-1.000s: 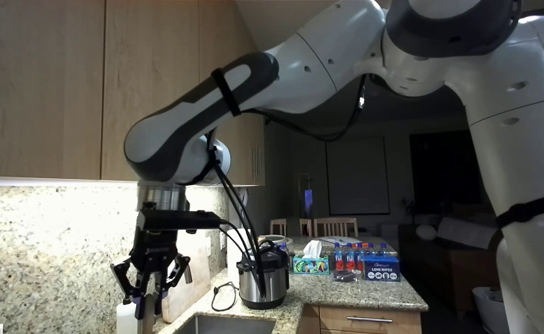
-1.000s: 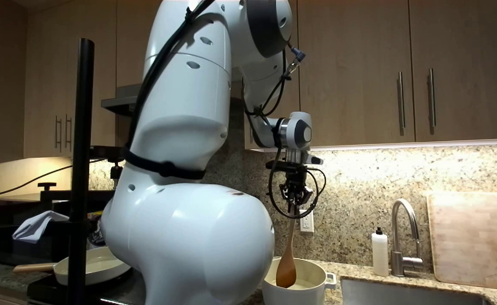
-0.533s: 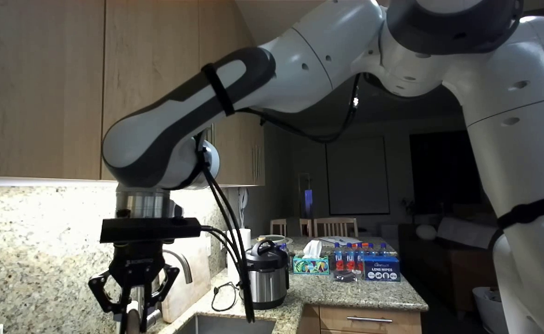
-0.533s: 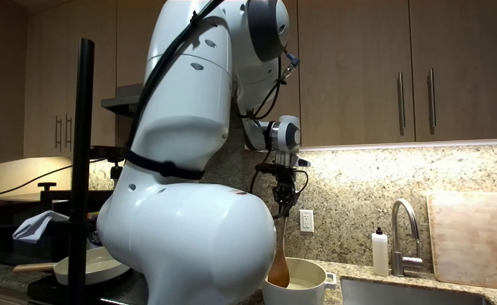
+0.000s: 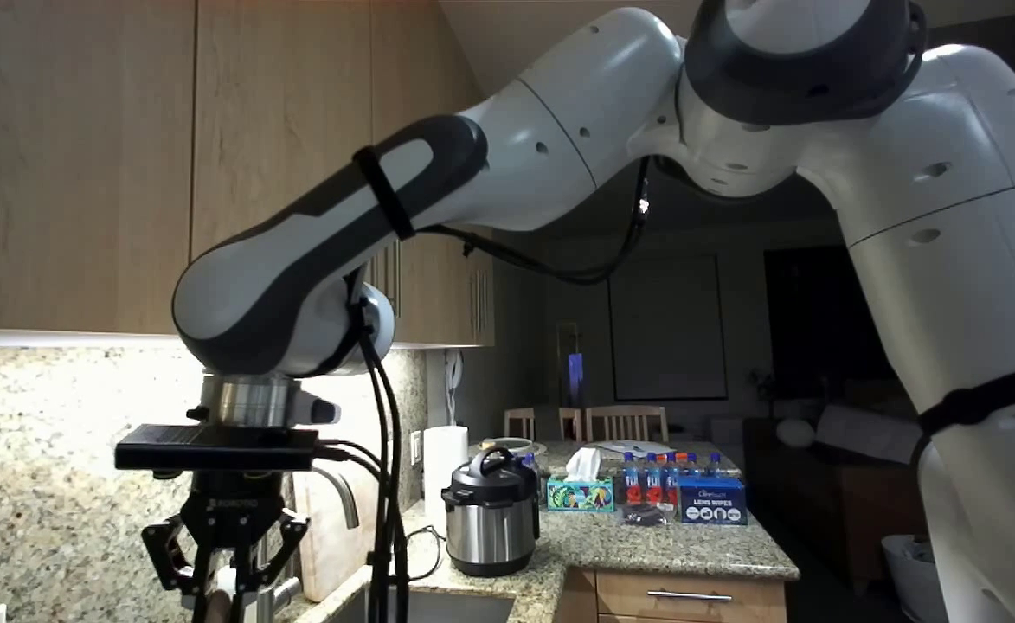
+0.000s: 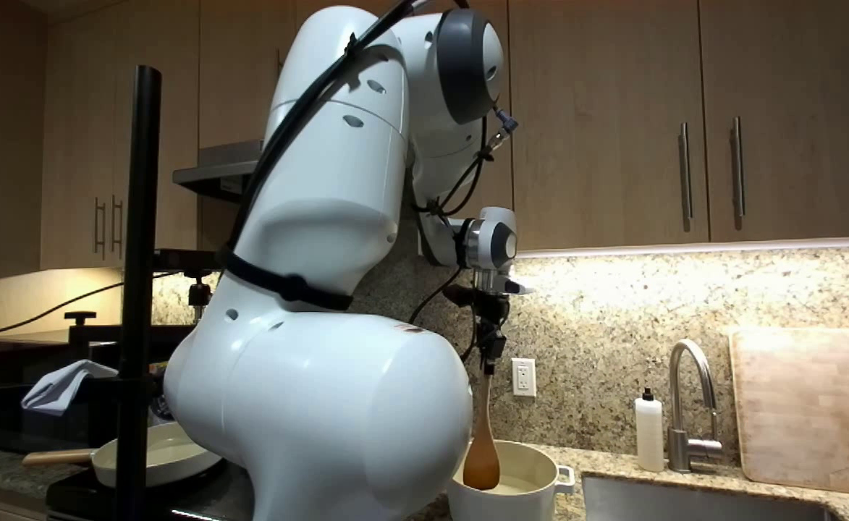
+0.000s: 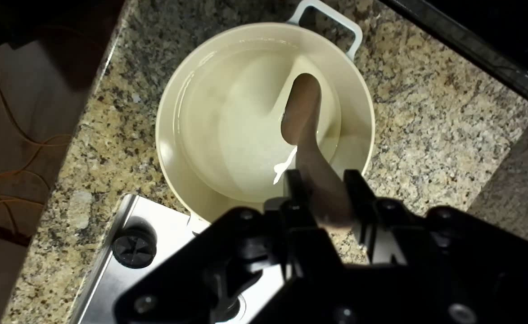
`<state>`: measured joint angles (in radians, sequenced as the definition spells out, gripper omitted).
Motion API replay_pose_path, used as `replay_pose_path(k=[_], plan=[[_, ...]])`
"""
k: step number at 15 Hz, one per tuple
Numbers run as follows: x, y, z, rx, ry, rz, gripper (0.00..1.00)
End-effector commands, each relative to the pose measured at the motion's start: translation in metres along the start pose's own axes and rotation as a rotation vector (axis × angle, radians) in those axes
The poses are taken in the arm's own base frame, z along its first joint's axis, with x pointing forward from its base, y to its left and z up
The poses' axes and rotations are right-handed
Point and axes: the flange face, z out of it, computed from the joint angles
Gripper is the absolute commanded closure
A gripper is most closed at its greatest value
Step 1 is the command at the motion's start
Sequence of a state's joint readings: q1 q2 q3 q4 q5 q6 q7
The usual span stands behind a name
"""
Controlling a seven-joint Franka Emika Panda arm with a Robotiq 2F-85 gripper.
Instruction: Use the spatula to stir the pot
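Wrist view: the gripper [image 7: 322, 180] clamps the wooden spatula [image 7: 303, 112] by its handle. The spatula's blade reaches down inside the pot [image 7: 358, 117], which holds clear liquid [image 7: 218, 117]; whether the wood touches the bottom, I cannot tell. The pot stands on the granite counter [image 7: 124, 148], just beside the sink [image 7: 167, 225]. Farther along, in an exterior view, stand a bottle [image 6: 649, 434] and faucet [image 6: 679, 450].
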<state>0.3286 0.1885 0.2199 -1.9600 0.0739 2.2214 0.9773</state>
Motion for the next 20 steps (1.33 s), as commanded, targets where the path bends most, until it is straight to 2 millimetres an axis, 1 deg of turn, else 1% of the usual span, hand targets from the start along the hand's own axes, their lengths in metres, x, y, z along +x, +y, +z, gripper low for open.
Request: replay_pose_path(k=[1, 3, 7, 9, 15, 17, 19, 20], plan=[[0.022, -0.009, -0.003, 0.039, -0.012, 0.127, 0.93], [0.032, -0.013, -0.001, 0.046, -0.021, 0.157, 0.93], [0.039, -0.023, 0.011, 0.037, -0.040, 0.175, 0.93], [0.046, -0.022, 0.015, 0.041, -0.048, 0.191, 0.93], [0.070, -0.006, 0.005, 0.041, -0.032, 0.233, 0.93], [0.073, -0.001, 0.004, 0.044, -0.029, 0.241, 0.93], [0.070, -0.002, 0.010, 0.037, -0.033, 0.242, 0.93], [0.067, -0.003, 0.017, 0.033, -0.040, 0.242, 0.93]])
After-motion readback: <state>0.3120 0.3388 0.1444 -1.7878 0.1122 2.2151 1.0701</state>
